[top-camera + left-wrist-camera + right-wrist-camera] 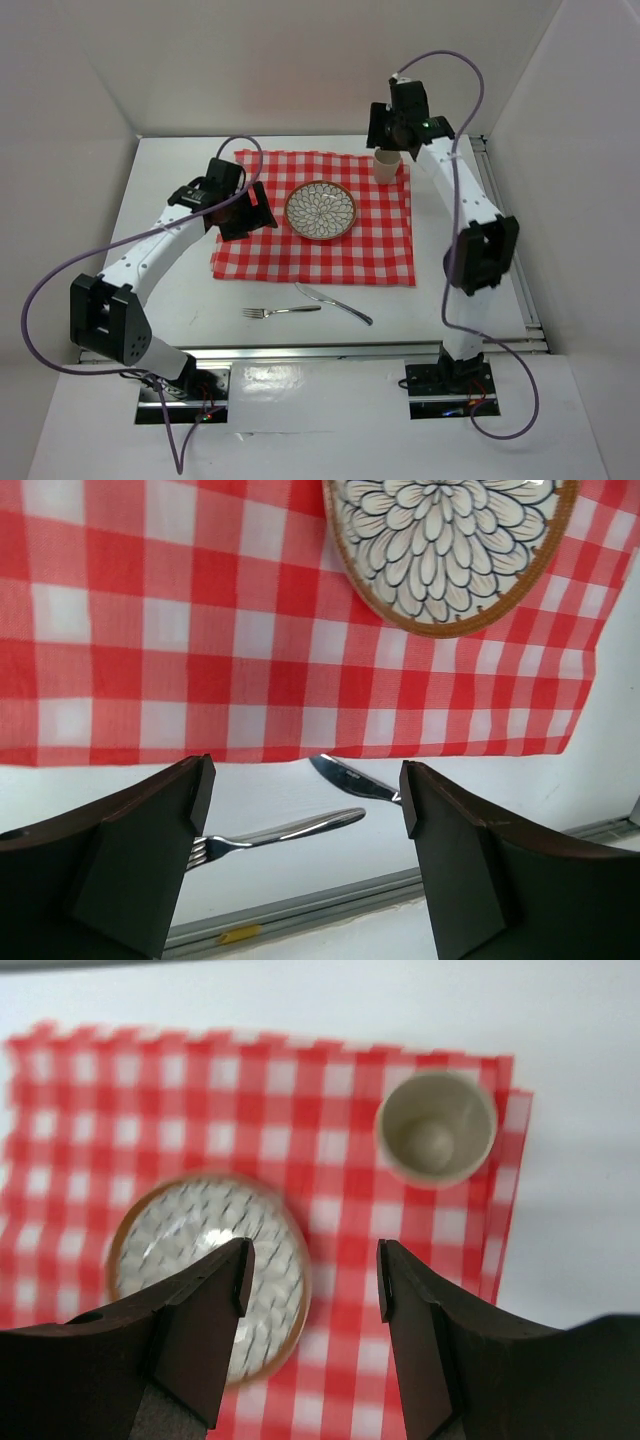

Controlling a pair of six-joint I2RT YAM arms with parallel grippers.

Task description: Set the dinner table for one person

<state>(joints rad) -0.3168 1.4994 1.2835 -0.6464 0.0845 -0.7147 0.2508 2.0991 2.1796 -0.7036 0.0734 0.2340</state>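
White walls stand on three sides of the white bench point(470, 310), which stretches under both arms and carries everything else.

The left claw point(305, 780) has its two dark fingers wide apart and holds nothing. Between them the edge of the cloth and bare bench can be seen. It hangs over the near left part of the red-and-white checked cloth point(370, 250). Just beyond its fingertips in the left wrist view, a fork point(280, 832) and a knife point(350, 778) lie on the bare bench. They are near the cloth's near edge but not on it. The prongs of the fork are partly hidden behind the finger on the left of that view. In the top view the fork lies to the left of the knife, close beside it. Farther away, about the middle of the cloth, lies a round plate point(320, 210) with a petal pattern and a brown rim.

The right claw point(312, 1260) is partly open and also empty. It is held above the far right corner of the cloth. On that corner a beige cup point(436, 1140) stands upright, with nothing inside, apart from both fingers. The plate looks blurred behind the finger on the left of the right wrist view. At the right edge of the cloth two layers show.
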